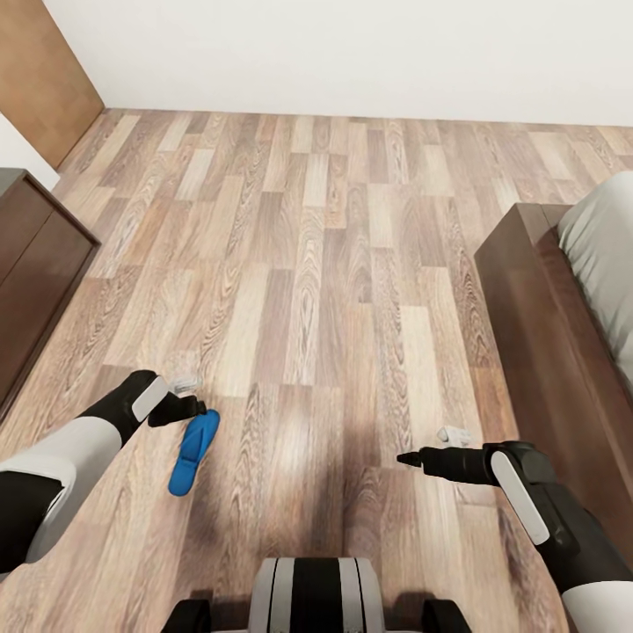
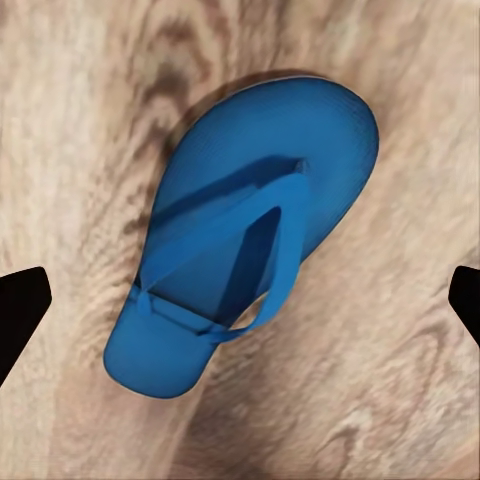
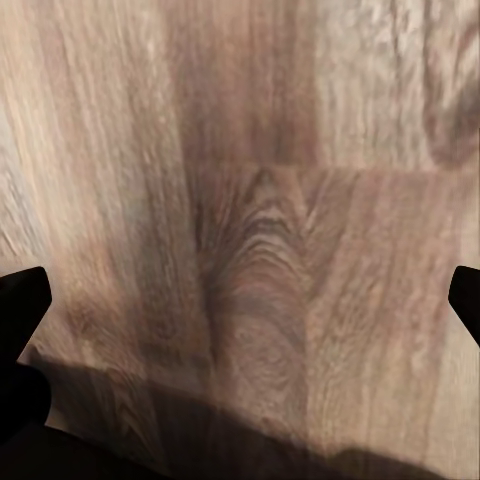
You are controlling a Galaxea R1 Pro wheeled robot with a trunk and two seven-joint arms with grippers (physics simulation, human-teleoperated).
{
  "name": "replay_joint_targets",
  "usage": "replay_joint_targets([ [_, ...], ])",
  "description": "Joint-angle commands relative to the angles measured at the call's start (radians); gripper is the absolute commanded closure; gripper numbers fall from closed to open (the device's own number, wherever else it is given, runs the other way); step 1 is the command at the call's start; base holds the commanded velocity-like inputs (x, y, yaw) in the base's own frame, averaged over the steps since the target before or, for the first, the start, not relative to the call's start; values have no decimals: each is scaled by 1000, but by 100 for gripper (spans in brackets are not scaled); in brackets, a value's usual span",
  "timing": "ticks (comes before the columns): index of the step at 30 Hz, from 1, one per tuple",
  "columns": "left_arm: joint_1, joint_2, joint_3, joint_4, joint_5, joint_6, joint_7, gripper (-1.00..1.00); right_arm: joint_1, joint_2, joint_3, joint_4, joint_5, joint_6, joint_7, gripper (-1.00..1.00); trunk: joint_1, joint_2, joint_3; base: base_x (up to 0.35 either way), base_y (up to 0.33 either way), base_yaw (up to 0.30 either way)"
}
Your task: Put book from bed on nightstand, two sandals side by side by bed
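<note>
One blue sandal (image 1: 194,452) lies flat on the plank floor (image 1: 316,264), strap side up, near the robot's left side and well apart from the bed (image 1: 563,334). Left gripper (image 1: 186,406) hangs right over the sandal's far end; contact can't be told from the head view. In the left wrist view the sandal (image 2: 240,240) sits between the two dark fingertips (image 2: 20,310), which stand at opposite edges of the frame with the sandal not touching either, so left jaws are wide apart and holding nothing.

Right gripper (image 1: 410,458) points toward the middle of the floor, over bare planks. The right wrist view has wood grain (image 3: 250,250) and fingertips (image 3: 20,310) far apart at the frame edges; right jaws apart, nothing between them.

The bed is at the right: dark brown frame with a strip of pale mattress (image 1: 607,255) on top. A dark brown cabinet (image 1: 35,272) stands at the left edge, a lighter brown panel (image 1: 44,79) behind it in the corner, and a white wall (image 1: 352,53) across the far side. The robot's base (image 1: 316,593) shows at the bottom.
</note>
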Motion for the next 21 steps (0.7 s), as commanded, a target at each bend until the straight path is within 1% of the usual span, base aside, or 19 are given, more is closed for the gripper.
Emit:
replay_joint_targets([
  [1,-2,1,-7,-2,11,3,7,-100,0,0,1,-1,10,2,10,-100,4,-8,-5,0,0,0],
  [3,-4,1,-7,-2,11,4,7,-100,0,1,1,-1,10,2,10,-100,11,-22,-15,0,0,0],
  [9,-12,1,-7,-1,11,4,8,-100,0,3,2,-1,10,2,10,-100,14,-23,-48,0,0,0],
  [16,-16,2,-8,0,11,4,7,-100,1,-1,3,-9,10,2,11,-100,17,-25,-85,0,0,0],
  [18,-16,2,-8,1,11,4,5,-100,3,-3,2,-23,10,2,11,-100,18,-25,-95,0,0,0],
  [20,-16,3,-8,1,11,4,1,-100,10,-8,0,-84,9,2,12,-100,19,-25,-105,0,0,0],
  [21,-16,3,-8,1,11,4,1,-100,10,-8,0,-84,9,2,12,-100,20,-26,-109,0,0,0],
])
